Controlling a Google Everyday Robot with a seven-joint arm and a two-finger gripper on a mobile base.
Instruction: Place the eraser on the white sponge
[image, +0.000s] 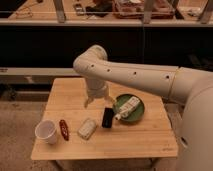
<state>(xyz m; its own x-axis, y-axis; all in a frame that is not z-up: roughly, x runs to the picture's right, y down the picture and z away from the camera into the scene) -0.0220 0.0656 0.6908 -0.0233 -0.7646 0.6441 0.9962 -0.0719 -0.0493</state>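
The eraser (107, 118) is a small flat black block lying on the wooden table (135, 140), just left of the green plate. The white sponge (87, 128) is an off-white pad lying a little to the left of the eraser and nearer the table's front; the two are apart. My gripper (98, 103) hangs from the pale arm above the middle of the table, just behind the eraser and the sponge. It is open and holds nothing.
A green plate (140, 113) on the right holds a longer white bar with dark marks (129, 107). A white cup (46, 131) stands at the front left, with a thin dark-red oblong item (64, 129) beside it. A dark shelf runs behind the table.
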